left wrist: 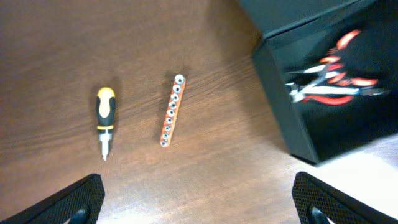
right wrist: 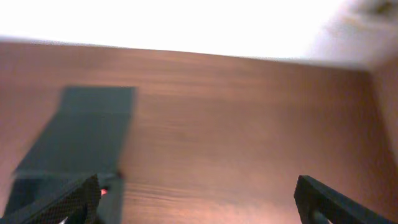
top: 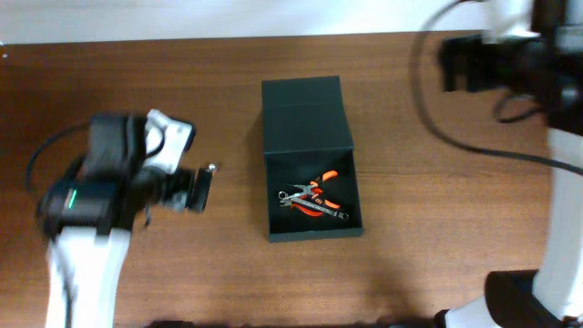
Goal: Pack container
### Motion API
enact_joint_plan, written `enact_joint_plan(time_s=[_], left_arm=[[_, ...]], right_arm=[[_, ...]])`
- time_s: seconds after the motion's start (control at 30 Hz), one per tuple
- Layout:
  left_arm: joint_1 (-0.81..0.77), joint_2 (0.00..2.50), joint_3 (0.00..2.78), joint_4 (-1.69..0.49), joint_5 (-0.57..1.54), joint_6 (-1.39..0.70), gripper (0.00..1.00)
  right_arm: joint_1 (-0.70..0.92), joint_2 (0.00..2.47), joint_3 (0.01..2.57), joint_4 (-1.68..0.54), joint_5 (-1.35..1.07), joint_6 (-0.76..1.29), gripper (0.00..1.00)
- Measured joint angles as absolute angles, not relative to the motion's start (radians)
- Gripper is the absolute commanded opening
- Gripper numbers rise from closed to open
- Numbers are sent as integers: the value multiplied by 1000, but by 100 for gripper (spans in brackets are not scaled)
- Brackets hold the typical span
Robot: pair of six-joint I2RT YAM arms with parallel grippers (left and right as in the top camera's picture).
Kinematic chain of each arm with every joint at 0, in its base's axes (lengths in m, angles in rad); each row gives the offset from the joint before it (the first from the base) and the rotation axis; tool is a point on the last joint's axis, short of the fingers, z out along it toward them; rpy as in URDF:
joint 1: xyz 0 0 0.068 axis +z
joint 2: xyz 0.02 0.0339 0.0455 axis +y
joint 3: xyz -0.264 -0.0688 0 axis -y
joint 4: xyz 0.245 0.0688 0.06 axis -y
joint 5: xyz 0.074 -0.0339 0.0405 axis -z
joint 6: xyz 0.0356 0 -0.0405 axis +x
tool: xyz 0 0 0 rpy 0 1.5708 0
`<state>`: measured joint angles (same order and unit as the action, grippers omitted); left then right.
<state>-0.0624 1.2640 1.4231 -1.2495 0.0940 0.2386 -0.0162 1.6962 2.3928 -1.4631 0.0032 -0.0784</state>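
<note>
The container is a dark green-black box at the table's middle, its flap lid folded open at the back. Orange-handled pliers and a metal wrench lie inside. My left gripper is open and empty, left of the box. In the left wrist view, the gripper hangs above bare wood, with a black-and-orange screwdriver and an orange bit strip ahead of it and the container's wall at the right. My right gripper is open and empty, raised at the back right.
The table is brown wood, with its far edge against a white wall. In the right wrist view, the gripper is open over bare wood, with the container's lid at the left. The right arm's cable loops over the table's right side.
</note>
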Motion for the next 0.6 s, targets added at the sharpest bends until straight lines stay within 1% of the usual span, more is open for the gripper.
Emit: enact_joint_plan(time_s=[0.13, 0.27, 0.4, 0.6], left_arm=[[-62, 1508, 1436, -1184, 63, 276, 99], [-62, 1642, 1436, -1155, 37, 294, 99], [-62, 1734, 1436, -1133, -20, 328, 99], [-61, 1853, 1436, -1101, -80, 404, 99]], right_arm=[[-298, 1710, 2386, -1510, 9, 21, 99], [-457, 1737, 2380, -1530, 4, 55, 99], [-530, 1768, 2376, -1550, -26, 71, 99], [-533, 1814, 2374, -1556, -46, 76, 99]])
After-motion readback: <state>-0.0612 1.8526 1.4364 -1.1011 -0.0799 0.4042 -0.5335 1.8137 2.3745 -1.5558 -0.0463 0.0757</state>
